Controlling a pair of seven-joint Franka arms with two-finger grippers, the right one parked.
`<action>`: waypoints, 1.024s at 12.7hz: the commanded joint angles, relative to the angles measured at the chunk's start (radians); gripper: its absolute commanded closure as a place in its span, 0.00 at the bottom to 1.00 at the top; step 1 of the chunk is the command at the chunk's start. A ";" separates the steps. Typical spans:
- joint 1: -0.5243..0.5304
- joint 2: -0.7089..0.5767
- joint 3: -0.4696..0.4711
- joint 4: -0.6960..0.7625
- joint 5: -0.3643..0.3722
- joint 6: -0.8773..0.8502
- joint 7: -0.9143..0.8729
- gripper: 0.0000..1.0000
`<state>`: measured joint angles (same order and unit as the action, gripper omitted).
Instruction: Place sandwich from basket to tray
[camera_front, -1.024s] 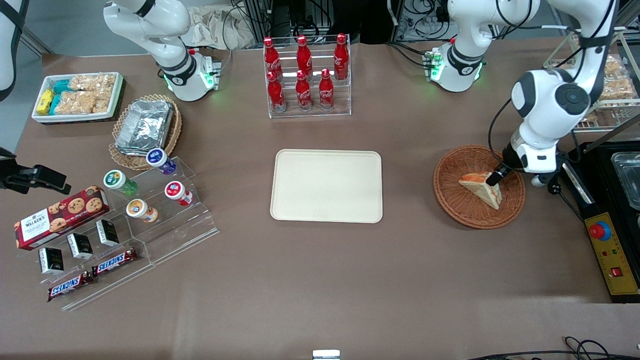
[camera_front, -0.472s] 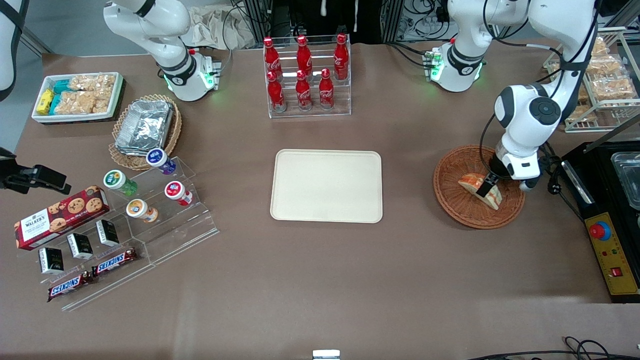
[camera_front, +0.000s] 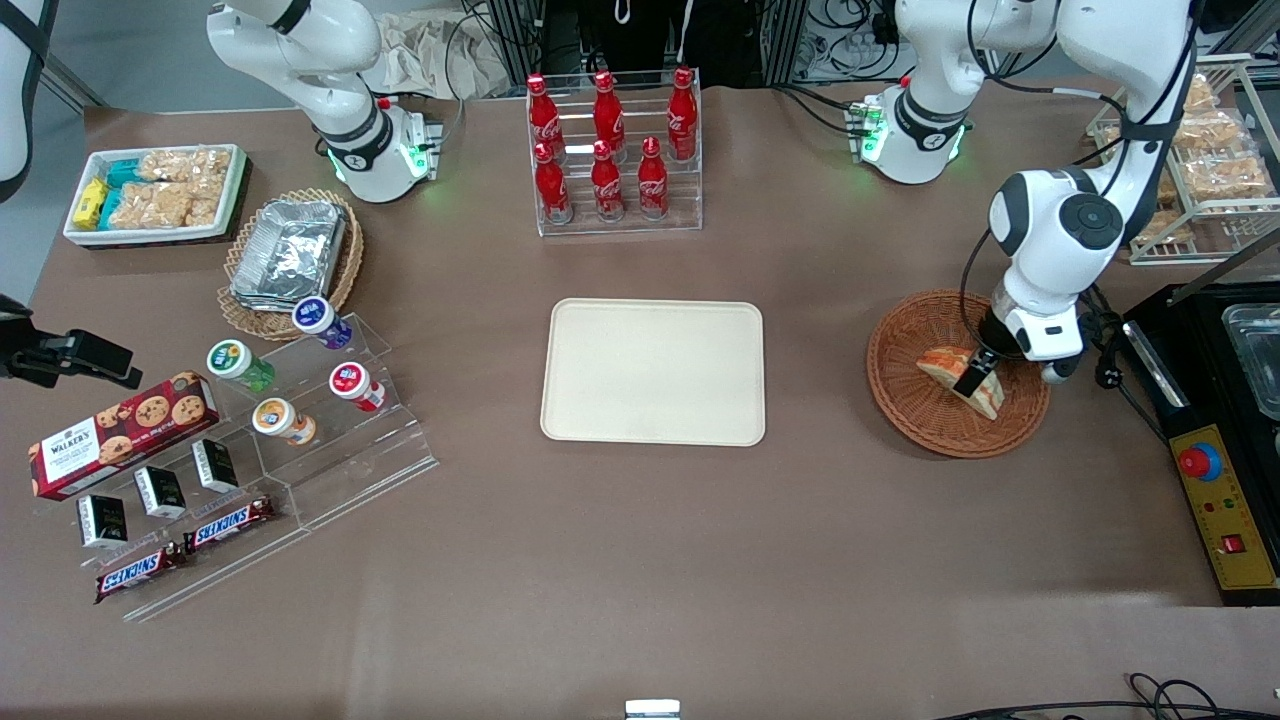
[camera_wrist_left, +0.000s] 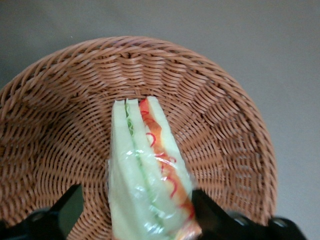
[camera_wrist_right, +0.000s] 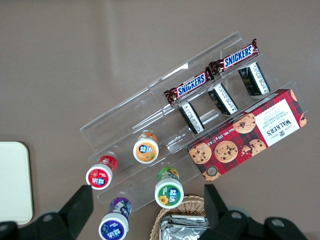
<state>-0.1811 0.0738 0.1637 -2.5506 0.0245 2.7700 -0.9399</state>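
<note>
The left arm's gripper (camera_front: 972, 380) is coming down above the round reddish-brown woven wicker basket (camera_front: 905, 400), its two black fingers (camera_wrist_left: 65, 212) spread apart, above and to either side of the triangular white-bread sandwich wedge (camera_wrist_left: 147, 175) with red and green filling. I can't tell if they touch the wrapping, but nothing looks squeezed, so I'd call it unclenched. The sandwich stands on edge in the basket, suiting that straddle; the flat cream rectangular plastic tray (camera_front: 653, 371) lies bare toward mid-table.
</note>
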 joint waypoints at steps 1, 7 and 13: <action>-0.004 -0.127 -0.007 0.082 0.020 -0.258 -0.028 0.00; -0.008 -0.174 -0.039 0.595 0.020 -0.979 -0.016 0.00; -0.006 -0.181 -0.047 0.464 0.015 -0.774 -0.028 0.00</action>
<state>-0.1853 -0.1149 0.1204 -1.9661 0.0309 1.8511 -0.9430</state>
